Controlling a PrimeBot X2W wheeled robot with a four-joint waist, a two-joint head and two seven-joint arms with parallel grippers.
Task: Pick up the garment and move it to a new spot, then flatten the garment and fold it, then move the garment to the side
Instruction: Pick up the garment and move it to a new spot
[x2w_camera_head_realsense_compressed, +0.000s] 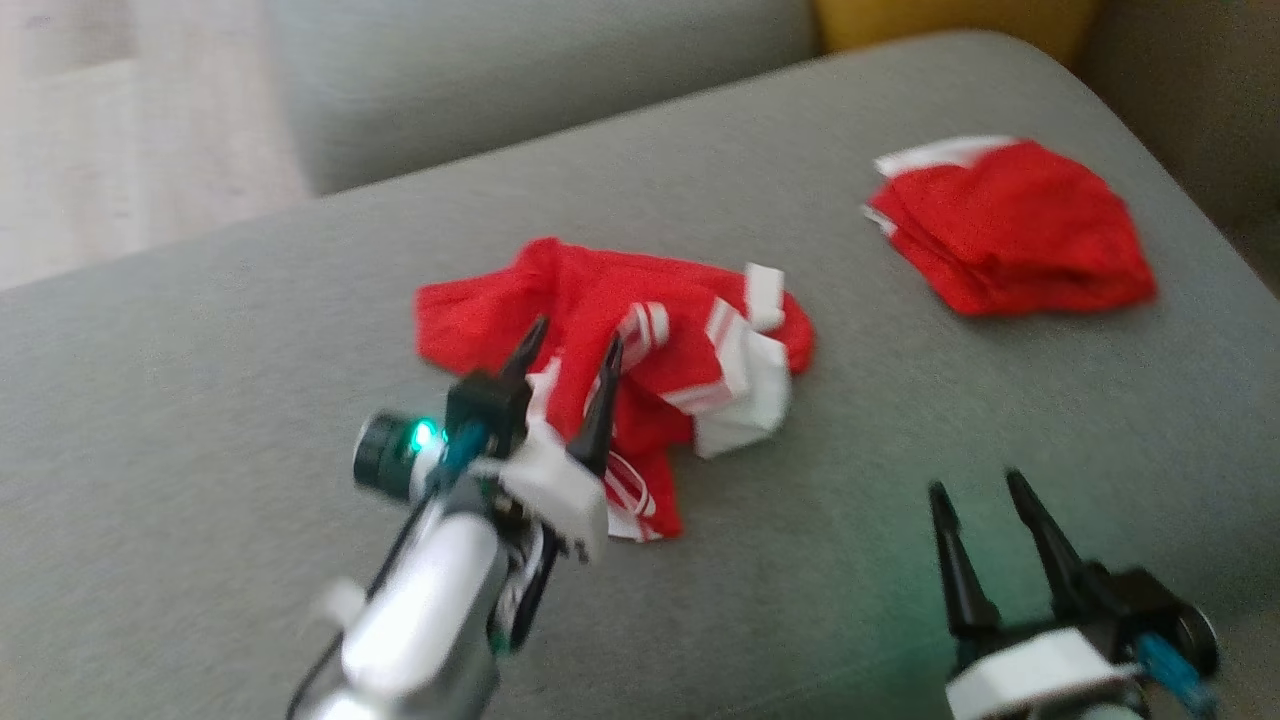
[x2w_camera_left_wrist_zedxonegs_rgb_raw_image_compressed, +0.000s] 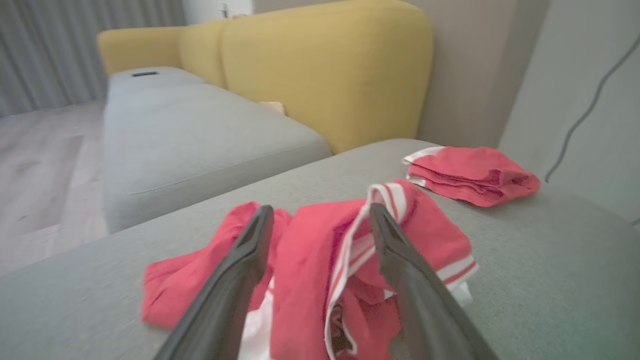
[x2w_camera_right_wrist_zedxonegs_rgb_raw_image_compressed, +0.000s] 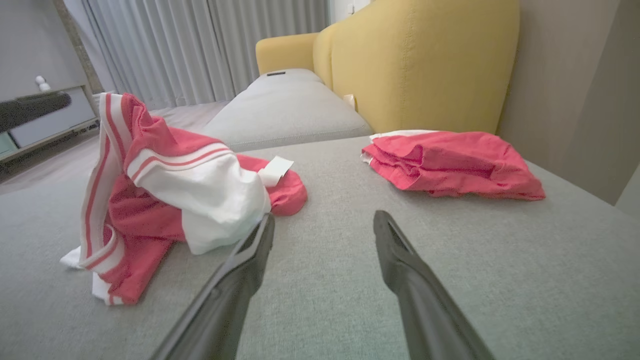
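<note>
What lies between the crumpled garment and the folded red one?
Bare grey cushion separates the crumpled garment from the folded garment, per the head view.

Soft cloth garment (x2w_camera_head_realsense_compressed: 650, 300); matt, finely woven grey sofa cushion (x2w_camera_head_realsense_compressed: 220, 400).

On broad grey fabric sofa seat (x2w_camera_head_realsense_compressed: 250, 380): crumpled red cloth garment with white stripes (x2w_camera_head_realsense_compressed: 600, 290), at left gripper (x2w_camera_head_realsense_compressed: 578, 332) fingertips; folded red cloth piece (x2w_camera_head_realsense_compressed: 1010, 230), well ahead of right gripper (x2w_camera_head_realsense_compressed: 974, 482).
</note>
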